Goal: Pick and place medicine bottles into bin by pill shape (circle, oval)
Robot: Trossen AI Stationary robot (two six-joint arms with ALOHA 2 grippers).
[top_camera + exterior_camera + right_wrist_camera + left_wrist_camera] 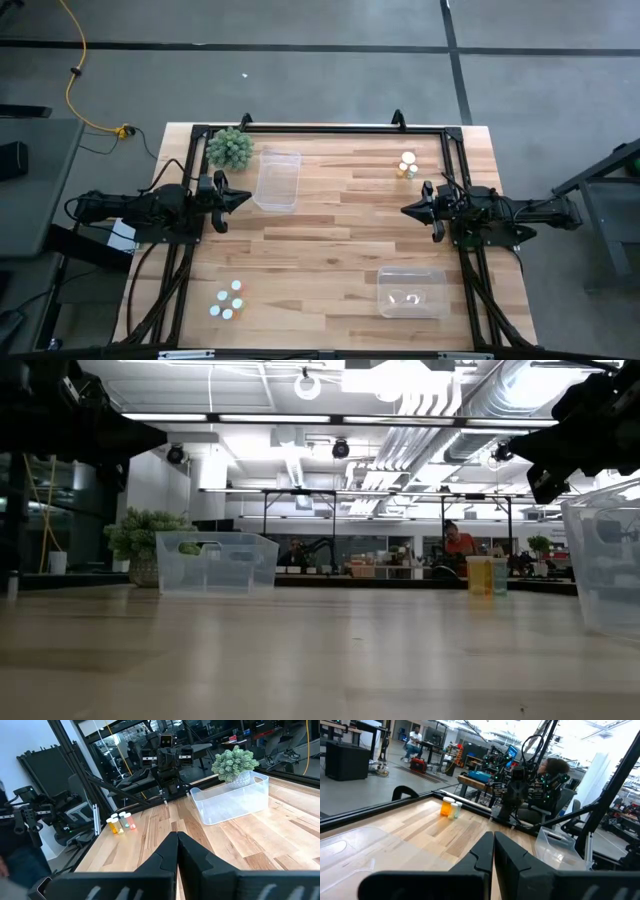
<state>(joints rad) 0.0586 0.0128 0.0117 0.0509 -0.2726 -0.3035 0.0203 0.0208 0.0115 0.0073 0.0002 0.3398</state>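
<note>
Wooden table [330,255], two clear bins [277,180], medicine bottles [229,299], plant [229,149]

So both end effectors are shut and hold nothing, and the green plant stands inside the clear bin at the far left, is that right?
Not quite. The plant stands on the table beside the bin, not inside it; the high view shows this. The rest holds: the left end effector and the right end effector are shut and hold nothing.
</note>
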